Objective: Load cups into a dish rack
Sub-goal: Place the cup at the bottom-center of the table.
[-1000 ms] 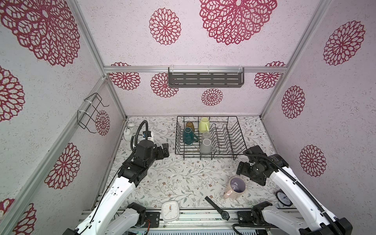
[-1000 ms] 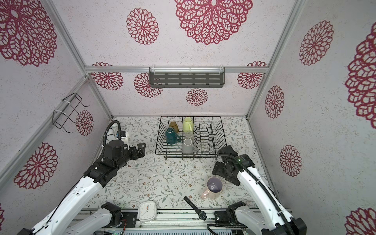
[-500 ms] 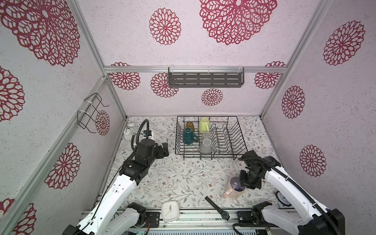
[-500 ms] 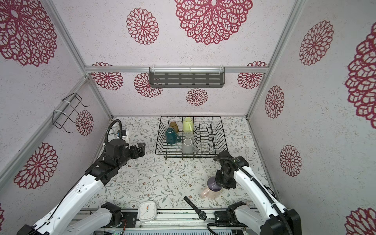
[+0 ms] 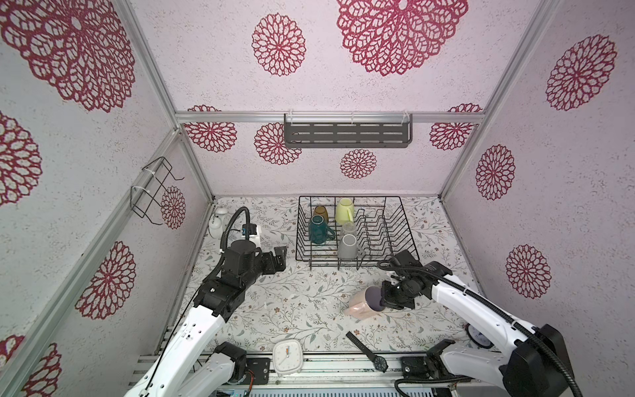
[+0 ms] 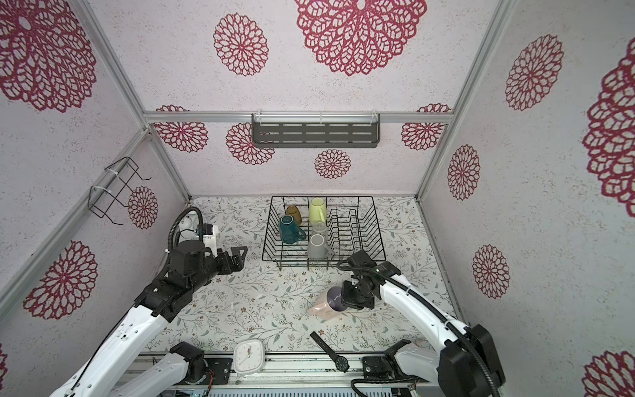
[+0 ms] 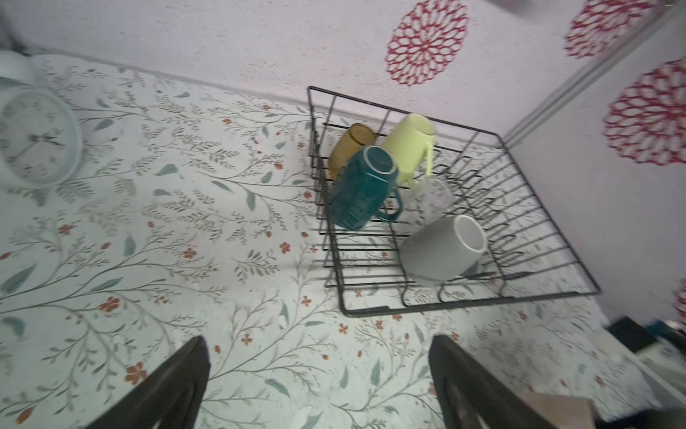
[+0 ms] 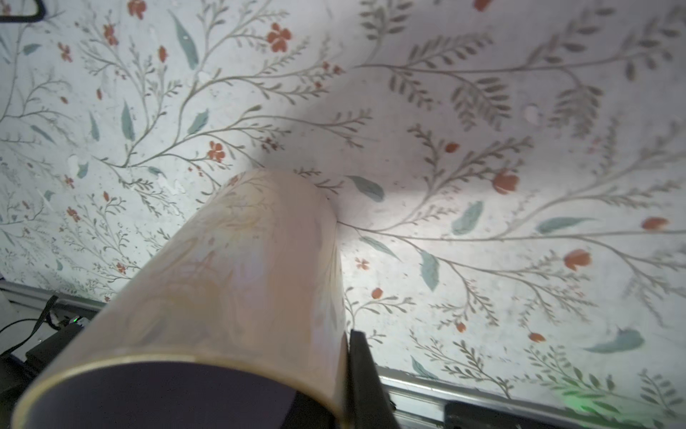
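Where pink mug (image 5: 357, 307) tilts before dish rack (image 5: 378, 238), right gripper (image 5: 382, 302) pinches its rim; mug seemingly airborne. Beside rack, left gripper (image 5: 281, 257) gapes empty.

Robot lab booth: aluminium frame (image 5: 233, 118), wallpapered panels (image 5: 309, 175), floral tabletop (image 5: 292, 299).

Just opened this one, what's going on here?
The right pincer is shut on the rim of the tilted pink mug, in front of the dish rack. The teal mug, grey mug, lime mug, amber tumbler and clear glass already sit in the rack. The left pincer hangs open and empty beside it.
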You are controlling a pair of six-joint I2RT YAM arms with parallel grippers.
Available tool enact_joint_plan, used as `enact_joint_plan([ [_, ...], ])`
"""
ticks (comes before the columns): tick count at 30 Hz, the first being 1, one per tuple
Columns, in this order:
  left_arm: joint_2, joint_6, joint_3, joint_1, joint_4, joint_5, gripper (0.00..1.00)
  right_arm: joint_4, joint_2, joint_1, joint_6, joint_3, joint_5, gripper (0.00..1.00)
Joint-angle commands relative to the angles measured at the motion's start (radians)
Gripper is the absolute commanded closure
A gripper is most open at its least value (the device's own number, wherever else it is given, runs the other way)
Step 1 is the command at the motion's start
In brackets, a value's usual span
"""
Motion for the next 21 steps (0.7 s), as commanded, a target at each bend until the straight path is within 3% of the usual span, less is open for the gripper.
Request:
enact_joint_plan([
  [1, -0.038, 0.088, -0.018, -0.019, 0.063, 0.282, 0.06, 0.136, -0.002, 0.003, 0.009, 0.059, -0.099, 1.00],
  [6, -0.080, 0.176, -0.073, -0.089, 0.145, 0.369, 0.08, 0.120, 0.051, 0.003, 0.053, 0.109, -0.147, 1.00],
  [10, -0.099, 0.237, -0.118, -0.135, 0.180, 0.347, 0.06, -0.042, 0.125, 0.012, 0.053, 0.201, -0.075, 1.00],
  [13, -0.090, 0.242, -0.129, -0.138, 0.177, 0.322, 0.06, -0.051, 0.144, 0.046, 0.062, 0.225, -0.040, 1.00],
  [17, -0.058, 0.230, -0.137, -0.142, 0.192, 0.406, 0.05, -0.072, 0.178, 0.079, 0.045, 0.269, 0.042, 1.00],
  [21, -0.027, 0.211, -0.119, -0.145, 0.157, 0.368, 0.05, -0.142, 0.229, 0.102, -0.021, 0.339, 0.102, 1.00],
])
